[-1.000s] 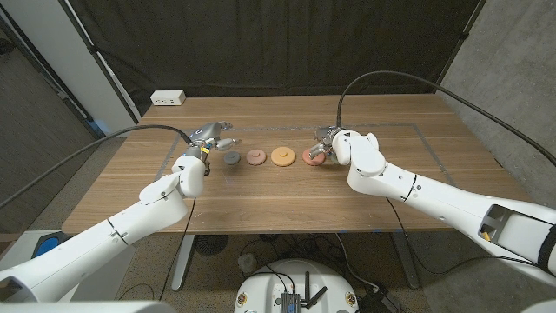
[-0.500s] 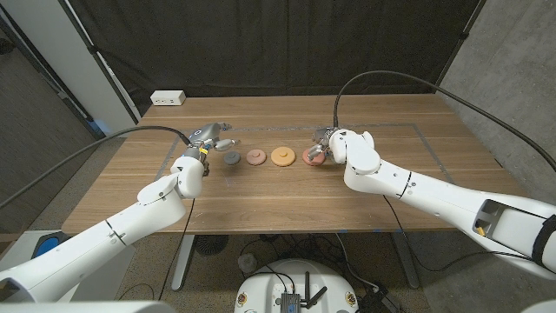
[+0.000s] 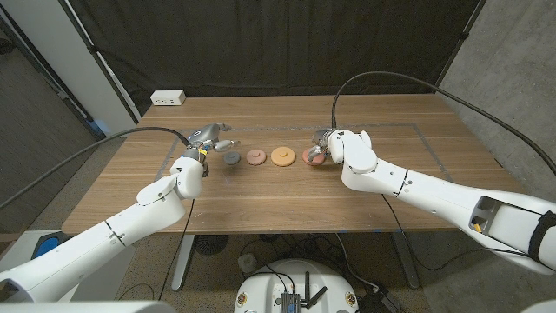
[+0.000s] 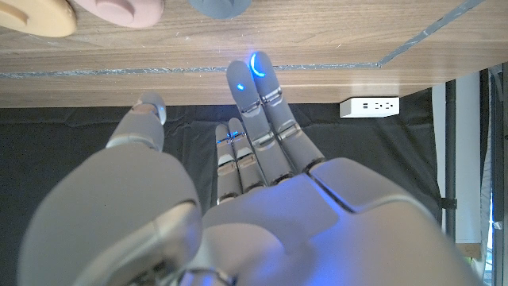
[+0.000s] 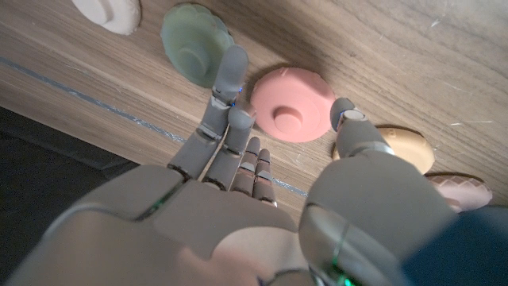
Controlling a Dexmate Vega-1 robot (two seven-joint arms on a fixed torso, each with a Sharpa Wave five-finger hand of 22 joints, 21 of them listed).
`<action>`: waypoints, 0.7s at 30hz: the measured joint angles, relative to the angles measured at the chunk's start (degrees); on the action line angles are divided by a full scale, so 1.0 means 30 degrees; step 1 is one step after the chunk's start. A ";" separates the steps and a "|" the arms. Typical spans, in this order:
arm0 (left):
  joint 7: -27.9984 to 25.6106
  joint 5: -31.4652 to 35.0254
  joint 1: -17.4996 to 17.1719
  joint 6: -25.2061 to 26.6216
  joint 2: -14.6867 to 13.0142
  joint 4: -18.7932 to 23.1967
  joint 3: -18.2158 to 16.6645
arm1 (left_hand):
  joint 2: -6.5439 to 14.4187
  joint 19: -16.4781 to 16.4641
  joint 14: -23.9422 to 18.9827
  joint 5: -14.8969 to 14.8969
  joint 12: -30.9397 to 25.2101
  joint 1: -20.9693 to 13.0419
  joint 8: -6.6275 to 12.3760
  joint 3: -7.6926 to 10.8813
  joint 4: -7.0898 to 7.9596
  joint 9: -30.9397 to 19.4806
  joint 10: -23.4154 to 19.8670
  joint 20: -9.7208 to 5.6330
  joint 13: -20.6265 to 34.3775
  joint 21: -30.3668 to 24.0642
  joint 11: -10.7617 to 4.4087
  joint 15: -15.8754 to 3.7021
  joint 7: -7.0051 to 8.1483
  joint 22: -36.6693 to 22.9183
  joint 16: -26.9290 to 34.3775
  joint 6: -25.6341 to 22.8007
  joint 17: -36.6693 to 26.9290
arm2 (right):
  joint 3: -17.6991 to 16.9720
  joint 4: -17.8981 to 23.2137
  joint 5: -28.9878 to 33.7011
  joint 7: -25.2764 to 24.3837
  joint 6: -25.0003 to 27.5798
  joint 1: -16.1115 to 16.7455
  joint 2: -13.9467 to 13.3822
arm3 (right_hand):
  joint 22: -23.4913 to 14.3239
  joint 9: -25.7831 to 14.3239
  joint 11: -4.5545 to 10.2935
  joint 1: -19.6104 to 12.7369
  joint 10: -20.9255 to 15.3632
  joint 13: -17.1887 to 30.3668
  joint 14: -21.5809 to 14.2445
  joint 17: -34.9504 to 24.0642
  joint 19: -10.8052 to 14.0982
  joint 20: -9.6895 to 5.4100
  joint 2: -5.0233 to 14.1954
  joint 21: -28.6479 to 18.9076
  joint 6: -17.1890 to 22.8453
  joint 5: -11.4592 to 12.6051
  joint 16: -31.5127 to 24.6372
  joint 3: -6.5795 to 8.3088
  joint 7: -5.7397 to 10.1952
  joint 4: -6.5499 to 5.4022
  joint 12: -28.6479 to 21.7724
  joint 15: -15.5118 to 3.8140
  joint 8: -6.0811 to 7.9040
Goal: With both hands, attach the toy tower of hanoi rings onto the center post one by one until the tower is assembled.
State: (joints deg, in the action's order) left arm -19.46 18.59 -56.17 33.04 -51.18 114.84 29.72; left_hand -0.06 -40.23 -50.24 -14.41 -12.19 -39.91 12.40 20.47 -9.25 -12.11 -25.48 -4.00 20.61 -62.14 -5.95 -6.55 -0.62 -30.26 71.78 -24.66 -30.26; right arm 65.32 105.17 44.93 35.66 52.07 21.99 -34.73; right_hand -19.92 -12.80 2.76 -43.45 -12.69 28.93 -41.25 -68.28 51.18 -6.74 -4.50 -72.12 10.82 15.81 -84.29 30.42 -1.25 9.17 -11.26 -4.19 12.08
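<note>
My right hand (image 5: 238,199) hovers released, fingers spread over the pink ring (image 5: 292,103) right of frame centre, set to pinch it. My left hand (image 4: 238,199), also empty and outstretched, reaches toward the grey ring (image 3: 231,158). Rings lie in a row on the table (image 3: 278,200); post unclear.

The room is evenly and softly lit from above; the table (image 3: 278,187) shows warm and clear against dark curtains behind it. Shadows beside the arms on the table are faint. The head view bends straight lines toward its edges. Up close, the left hand (image 4: 238,199) is blurred, with blue glints on its fingertips (image 4: 255,67). The right hand (image 5: 238,206) is soft too, while the pink ring (image 5: 292,103) beyond it is sharp.
</note>
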 measured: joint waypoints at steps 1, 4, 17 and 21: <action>0.0000 -0.0001 0.0000 -0.0004 0.0000 0.0000 -0.0002 | 0.0000 0.0000 0.0000 0.0000 0.0000 0.0000 0.0000 0.0000 0.0000 0.0000 0.0000 0.0000 0.0000 0.0000 0.0001 0.0000 0.0000 0.0000 0.0009 0.0000 0.0000 | 0.0016 -0.0017 -0.0006 0.0009 0.0006 -0.0011 0.0006 | 0.0056 0.0000 0.0000 0.0000 0.0000 0.0000 -0.0001 0.0013 0.0001 0.0000 0.0000 0.0000 0.0000 0.0000 0.0000 0.0000 0.0000 0.0000 0.0000 0.0000 0.0000; -0.0006 -0.0015 -0.0001 -0.0039 -0.0005 -0.0011 -0.0003 | 0.0000 0.0000 0.0000 0.0000 0.0000 0.0000 0.0000 0.0000 0.0000 0.0000 0.0000 0.0000 -0.0001 -0.0144 0.0001 0.0000 0.0000 -0.0001 0.0092 0.0000 0.0000 | 0.0161 -0.0152 -0.0029 0.0049 0.0028 -0.0102 0.0059 | 0.0087 0.0089 0.0000 0.0000 0.0000 0.0000 -0.0001 0.0043 0.0000 0.0000 -0.0001 -0.0015 0.0000 0.0000 0.0154 -0.0057 0.0000 -0.0057 0.0000 0.0000 0.0000; 0.0036 -0.0032 0.0003 -0.0173 -0.0012 -0.0070 0.0031 | 0.0000 0.0104 0.0009 0.0000 0.0000 0.0000 0.0000 -0.0052 0.0053 0.0001 0.0000 0.0103 0.0085 -0.0144 0.0002 0.0011 0.0000 0.0088 0.0091 0.0000 -0.0055 | 0.0625 -0.0746 -0.0126 0.0144 0.0173 -0.0416 0.0239 | 0.0260 0.0097 0.0001 0.0076 -0.0001 0.0002 -0.0002 0.0120 -0.0202 0.0064 0.0075 -0.0167 -0.0067 0.0000 0.0154 -0.0243 0.0070 -0.0079 0.0000 -0.0001 0.0000; 0.0067 -0.0076 0.0023 -0.0205 -0.0009 -0.0151 0.0088 | 0.0000 0.0103 0.0105 -0.0074 0.0000 0.0000 0.0000 -0.0052 0.0053 0.0000 0.0000 0.0104 0.0093 -0.0144 0.0003 0.0108 0.0000 0.0113 0.0091 0.0000 -0.0055 | 0.0747 -0.0992 -0.0316 0.0173 0.0253 -0.0513 0.0320 | 0.0267 0.0096 0.0001 0.0076 -0.0001 0.0003 -0.0003 0.0076 -0.0201 0.0064 0.0074 -0.0293 -0.0067 0.0000 0.0154 -0.0243 0.0070 -0.0079 -0.0074 -0.0001 -0.0001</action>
State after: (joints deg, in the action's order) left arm -19.25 18.36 -56.10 32.43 -51.20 114.39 29.98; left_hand -0.06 -39.92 -49.93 -14.63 -12.19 -39.91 12.40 20.31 -9.09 -12.11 -25.48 -3.69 20.89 -62.58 -5.94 -6.23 -0.62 -29.92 72.06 -24.66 -30.42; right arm 67.56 102.19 43.98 36.18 52.83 20.45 -33.77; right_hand -19.12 -12.51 2.76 -43.22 -12.69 28.94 -41.26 -68.06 50.58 -6.55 -4.27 -73.00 10.62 15.81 -83.83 29.69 -1.04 8.93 -11.48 -4.20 12.08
